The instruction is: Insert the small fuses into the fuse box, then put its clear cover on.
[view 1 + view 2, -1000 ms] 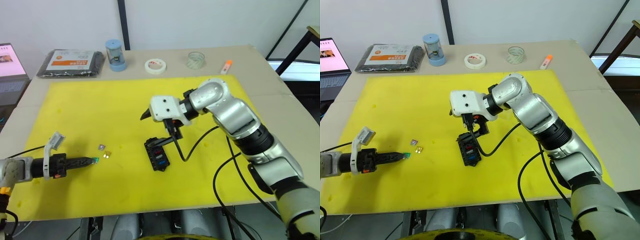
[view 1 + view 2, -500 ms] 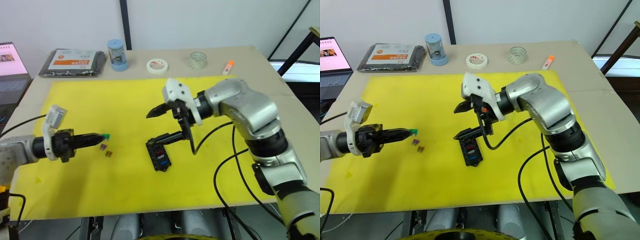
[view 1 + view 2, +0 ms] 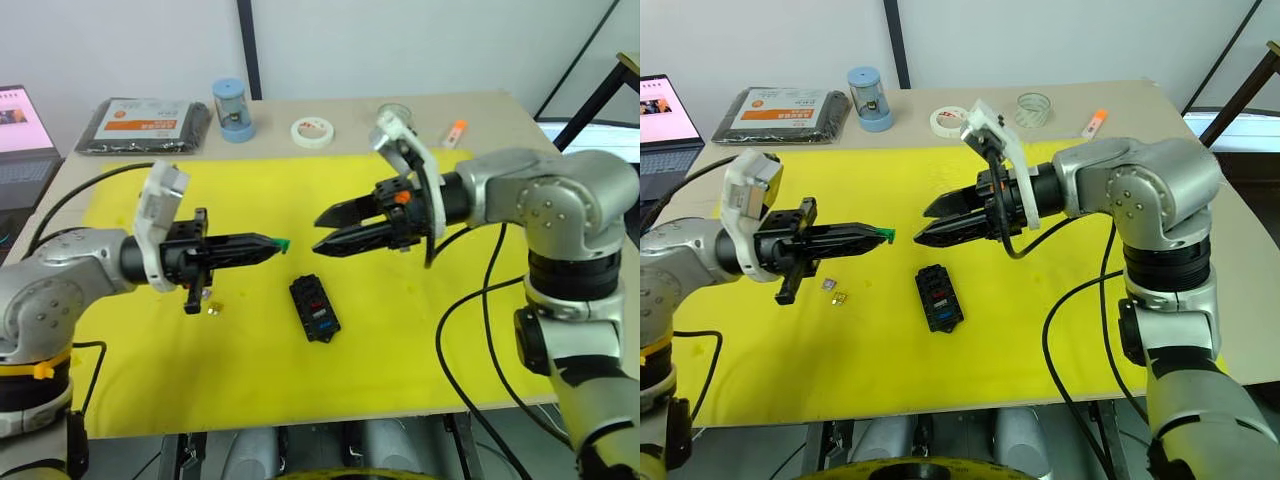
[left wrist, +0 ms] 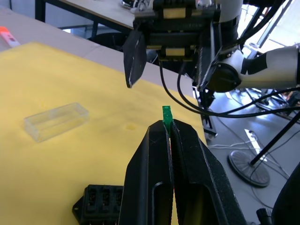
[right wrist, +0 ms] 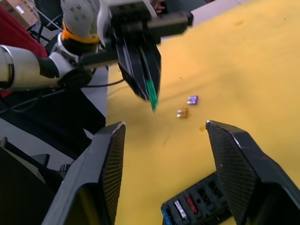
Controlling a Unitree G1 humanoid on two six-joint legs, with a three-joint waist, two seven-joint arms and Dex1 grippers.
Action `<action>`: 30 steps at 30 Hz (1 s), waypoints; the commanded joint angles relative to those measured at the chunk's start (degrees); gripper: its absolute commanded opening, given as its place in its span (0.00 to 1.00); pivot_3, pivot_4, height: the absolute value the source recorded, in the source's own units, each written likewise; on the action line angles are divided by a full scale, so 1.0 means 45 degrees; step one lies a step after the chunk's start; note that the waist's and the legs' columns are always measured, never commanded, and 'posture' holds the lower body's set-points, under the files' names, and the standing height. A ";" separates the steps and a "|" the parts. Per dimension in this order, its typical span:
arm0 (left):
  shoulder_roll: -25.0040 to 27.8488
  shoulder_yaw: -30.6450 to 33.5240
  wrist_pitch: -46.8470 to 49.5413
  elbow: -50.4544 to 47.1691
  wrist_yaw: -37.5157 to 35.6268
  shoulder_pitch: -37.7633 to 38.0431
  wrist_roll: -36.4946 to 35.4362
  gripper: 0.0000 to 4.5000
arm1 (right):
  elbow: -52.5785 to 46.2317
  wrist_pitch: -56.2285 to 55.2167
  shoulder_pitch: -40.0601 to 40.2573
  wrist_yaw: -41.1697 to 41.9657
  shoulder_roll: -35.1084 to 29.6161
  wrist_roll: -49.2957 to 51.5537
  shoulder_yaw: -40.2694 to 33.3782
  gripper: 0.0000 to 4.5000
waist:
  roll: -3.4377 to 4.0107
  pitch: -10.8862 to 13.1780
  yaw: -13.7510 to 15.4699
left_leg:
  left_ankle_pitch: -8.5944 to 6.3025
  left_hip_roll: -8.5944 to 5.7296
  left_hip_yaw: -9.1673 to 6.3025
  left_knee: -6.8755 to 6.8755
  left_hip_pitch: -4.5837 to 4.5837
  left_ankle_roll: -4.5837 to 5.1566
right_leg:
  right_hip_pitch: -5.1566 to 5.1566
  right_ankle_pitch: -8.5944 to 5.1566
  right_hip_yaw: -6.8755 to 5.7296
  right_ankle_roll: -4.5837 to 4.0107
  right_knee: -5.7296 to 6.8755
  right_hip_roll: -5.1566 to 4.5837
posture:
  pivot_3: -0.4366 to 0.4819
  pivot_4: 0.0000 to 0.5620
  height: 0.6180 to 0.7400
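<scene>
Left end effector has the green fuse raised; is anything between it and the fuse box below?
Nothing visible blocks it. The left end effector pinches the green fuse above the mat, and the fuse box lies open below and slightly ahead. The right end effector, open, faces the fuse at the same height, roughly over the box.

Translucent green plastic blade fuse [image 4: 166, 113]; matt black ribbed plastic fuse box [image 3: 314, 308]; glossy transparent plastic rectangular cover [image 4: 56, 121]; matt yellow smooth mat [image 3: 250, 380].

Place: probably lab | yellow mat [image 3: 420, 310] | tape roll [image 3: 311, 131] | laptop [image 3: 20, 125]
</scene>
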 commanded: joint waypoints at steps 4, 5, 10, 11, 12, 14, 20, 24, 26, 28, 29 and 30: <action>0.0091 -0.0212 -0.0350 -0.0200 0.0244 -0.0317 -0.0213 0.00 | -0.0216 0.0008 -0.0252 -0.0512 0.0005 0.0873 -0.0118 0.67 | 0.0000 0.0000 0.0013 | 0.0000 -0.0002 -0.0002 0.0000 -0.0007 0.0000 | 0.0001 0.0000 0.0002 0.0000 -0.0004 0.0000 | 0.48 0.27 1.00; 0.0091 -0.0211 -0.0358 -0.0228 0.0284 -0.0312 -0.0259 0.00 | -0.0214 -0.0005 -0.0252 -0.0586 0.0028 0.0956 -0.0080 0.67 | 0.0000 0.0000 0.0010 | 0.0000 -0.0002 -0.0002 0.0000 -0.0006 0.0000 | 0.0001 0.0000 0.0002 0.0000 -0.0005 0.0000 | 0.48 0.27 1.00; 0.0065 -0.0213 -0.0382 -0.0296 0.0414 -0.0329 -0.0362 0.00 | -0.0138 -0.0225 -0.0292 -0.0994 0.0193 0.1073 0.0264 0.49 | 0.0000 0.0000 0.0006 | 0.0000 -0.0001 -0.0003 0.0000 -0.0004 0.0000 | 0.0001 0.0000 0.0002 0.0000 -0.0005 0.0003 | 0.48 0.27 1.00; 0.0060 -0.0215 -0.0381 -0.0315 0.0442 -0.0340 -0.0385 0.00 | -0.0107 -0.0243 -0.0315 -0.1066 0.0239 0.1101 0.0312 0.49 | 0.0000 0.0000 0.0006 | 0.0000 -0.0001 -0.0003 0.0000 -0.0004 0.0000 | 0.0001 0.0000 0.0002 0.0000 -0.0005 0.0003 | 0.48 0.27 1.00; 0.0060 -0.0217 -0.0382 -0.0331 0.0466 -0.0345 -0.0409 0.00 | -0.0087 -0.0255 -0.0329 -0.1124 0.0267 0.1132 0.0341 0.49 | 0.0000 0.0000 0.0004 | 0.0000 -0.0001 -0.0004 0.0000 -0.0004 0.0000 | 0.0001 0.0000 0.0002 0.0000 -0.0004 0.0004 | 0.48 0.27 1.00; 0.0080 -0.0253 -0.0418 -0.0369 0.0507 -0.0341 -0.0442 0.00 | -0.0079 -0.0331 -0.0321 -0.1208 0.0264 0.1131 0.0469 0.49 | 0.0000 0.0000 0.0005 | 0.0000 0.0000 -0.0005 0.0000 -0.0005 0.0000 | 0.0000 0.0000 0.0002 0.0000 -0.0005 0.0005 | 0.48 0.27 1.00; 0.0117 -0.0311 -0.0454 -0.0398 0.0627 -0.0370 -0.0584 0.00 | -0.0009 -0.0562 -0.0319 -0.1335 0.0248 0.1197 0.0675 0.49 | 0.0000 0.0000 0.0008 | 0.0000 -0.0001 -0.0005 0.0000 -0.0006 0.0000 | 0.0001 0.0000 0.0002 0.0000 -0.0007 0.0004 | 0.48 0.27 1.00; 0.0120 -0.0324 -0.0455 -0.0396 0.0668 -0.0369 -0.0592 0.00 | -0.0021 -0.0696 -0.0293 -0.1349 0.0203 0.1249 0.0789 0.49 | 0.0000 0.0000 0.0007 | 0.0000 -0.0001 -0.0005 0.0000 -0.0006 0.0000 | 0.0001 0.0000 0.0002 0.0000 -0.0008 0.0005 | 0.48 0.27 1.00; 0.0113 -0.0356 -0.0451 -0.0397 0.0702 -0.0382 -0.0581 0.00 | -0.0019 -0.0717 -0.0305 -0.1379 0.0225 0.1277 0.0808 0.42 | 0.0000 0.0000 0.0006 | 0.0000 0.0000 -0.0005 0.0000 -0.0006 0.0000 | 0.0001 0.0000 0.0002 0.0000 -0.0008 0.0005 | 0.48 0.27 1.00; 0.0115 -0.0365 -0.0431 -0.0401 0.0743 -0.0399 -0.0608 0.00 | -0.0015 -0.0724 -0.0333 -0.1403 0.0248 0.1294 0.0830 0.38 | 0.0000 0.0000 0.0006 | 0.0000 -0.0001 -0.0006 0.0000 -0.0006 0.0000 | 0.0001 0.0000 0.0002 0.0000 -0.0008 0.0005 | 0.48 0.27 1.00; 0.0117 -0.0366 -0.0423 -0.0399 0.0763 -0.0403 -0.0623 0.00 | -0.0011 -0.0733 -0.0339 -0.1413 0.0251 0.1298 0.0841 0.38 | 0.0000 0.0000 0.0007 | 0.0000 -0.0001 -0.0006 0.0000 -0.0006 0.0000 | 0.0001 0.0000 0.0002 0.0000 -0.0008 0.0005 | 0.48 0.27 1.00; 0.0127 -0.0375 -0.0428 -0.0400 0.0767 -0.0397 -0.0623 0.00 | -0.0005 -0.0752 -0.0341 -0.1421 0.0249 0.1290 0.0856 0.38 | 0.0000 0.0000 0.0006 | 0.0000 -0.0001 -0.0006 0.0000 -0.0006 0.0000 | 0.0001 0.0000 0.0002 0.0000 -0.0008 0.0005 | 0.48 0.27 1.00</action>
